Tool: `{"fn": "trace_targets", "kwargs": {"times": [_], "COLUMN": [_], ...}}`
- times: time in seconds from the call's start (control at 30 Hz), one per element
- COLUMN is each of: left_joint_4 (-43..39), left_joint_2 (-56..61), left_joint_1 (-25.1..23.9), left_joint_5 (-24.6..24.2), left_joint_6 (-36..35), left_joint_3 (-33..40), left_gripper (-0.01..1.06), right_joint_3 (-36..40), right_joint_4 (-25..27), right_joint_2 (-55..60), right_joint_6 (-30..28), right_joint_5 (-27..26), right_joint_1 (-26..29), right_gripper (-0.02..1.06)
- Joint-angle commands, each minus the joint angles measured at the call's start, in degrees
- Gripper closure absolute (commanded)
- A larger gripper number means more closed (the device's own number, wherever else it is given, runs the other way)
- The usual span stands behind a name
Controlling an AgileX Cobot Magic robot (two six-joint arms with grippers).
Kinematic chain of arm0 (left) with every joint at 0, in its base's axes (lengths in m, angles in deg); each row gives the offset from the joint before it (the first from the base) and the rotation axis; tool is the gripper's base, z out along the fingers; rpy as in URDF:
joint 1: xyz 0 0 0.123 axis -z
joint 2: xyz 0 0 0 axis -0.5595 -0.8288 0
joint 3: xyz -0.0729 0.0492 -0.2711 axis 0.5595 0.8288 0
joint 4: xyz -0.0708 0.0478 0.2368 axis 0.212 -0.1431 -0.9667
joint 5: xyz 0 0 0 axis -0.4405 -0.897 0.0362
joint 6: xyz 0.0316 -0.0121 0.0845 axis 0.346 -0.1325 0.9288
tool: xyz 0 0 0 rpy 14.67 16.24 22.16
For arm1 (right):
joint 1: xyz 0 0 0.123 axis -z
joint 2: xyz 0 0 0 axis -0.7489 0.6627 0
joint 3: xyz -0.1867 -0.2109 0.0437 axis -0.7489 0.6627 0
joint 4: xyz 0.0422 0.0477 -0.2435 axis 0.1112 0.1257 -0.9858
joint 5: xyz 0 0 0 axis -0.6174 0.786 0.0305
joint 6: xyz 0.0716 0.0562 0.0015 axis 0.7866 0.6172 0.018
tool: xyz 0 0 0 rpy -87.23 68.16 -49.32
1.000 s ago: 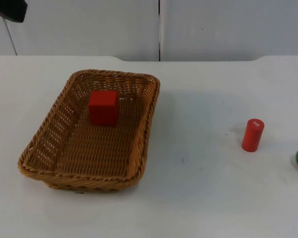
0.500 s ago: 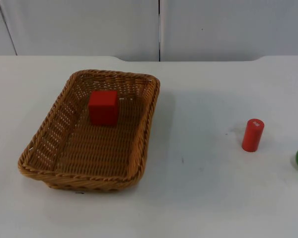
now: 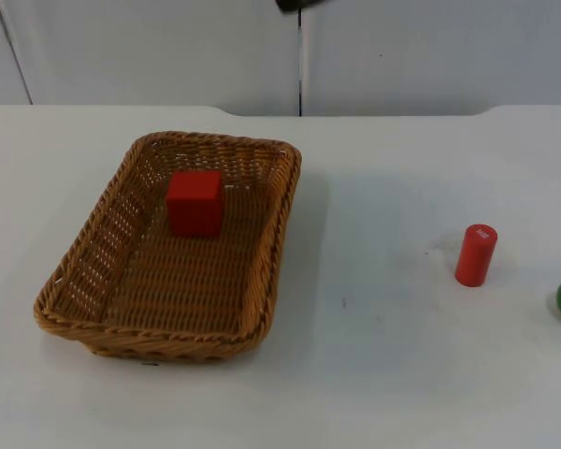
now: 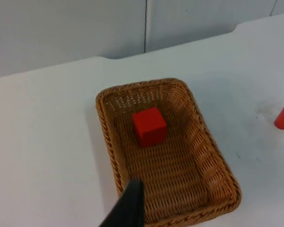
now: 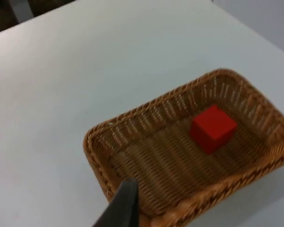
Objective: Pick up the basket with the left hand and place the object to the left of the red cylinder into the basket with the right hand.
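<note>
Top view: basket (image 3: 173, 248) is sitting flat on the desk (image 3: 383, 374) with the red cube (image 3: 195, 202) already inside, well left of the red cylinder (image 3: 475, 254).

Left wrist view: left hand (image 4: 128, 208) is hovering over the basket's (image 4: 165, 151) near rim, nearer arm; grip state cannot tell.

Right wrist view: right hand (image 5: 120, 208) is also hanging above the basket (image 5: 189, 151), long axis running across; openness cannot tell.

We see a woven wicker basket (image 3: 93, 281), rough-textured, and a smooth matt red cube (image 3: 195, 202) on the matt white table (image 3: 383, 374).

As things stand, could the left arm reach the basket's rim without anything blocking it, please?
Probably yes. The basket sits open on the table, with only the red cube inside it, away from the rim, and the left wrist view looks down on it at a slant.
</note>
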Motion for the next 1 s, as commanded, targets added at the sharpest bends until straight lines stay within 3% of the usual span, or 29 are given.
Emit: {"fn": "trace_targets", "kwargs": {"times": [0.0,0.37,0.73,0.97], "left_joint_4": [-0.5,-0.3,-0.3,-4.4], "left_joint_2": [1.1,9.1,19.0,23.4], "left_joint_1": [0.2,0.2,0.2,0.2], "left_joint_5": [-0.8,-0.5,-1.7,-3.1], "left_joint_6": [0.0,-0.4,-1.7,-5.4], "left_joint_3": [0.6,10.8,11.2,11.2], "left_gripper": [0.13,0.13,0.13,0.13], "right_joint_3": [2.2,10.9,17.2,17.2], "right_joint_4": [1.2,2.0,2.6,2.6], "right_joint_2": [-0.5,-0.5,-0.6,-0.9], "right_joint_6": [0.5,0.5,0.4,0.0], "right_joint_5": [-2.7,-6.4,-12.2,-12.5], "right_joint_1": [0.1,0.1,0.1,0.0], "right_gripper": [0.13,0.13,0.13,0.13]}}
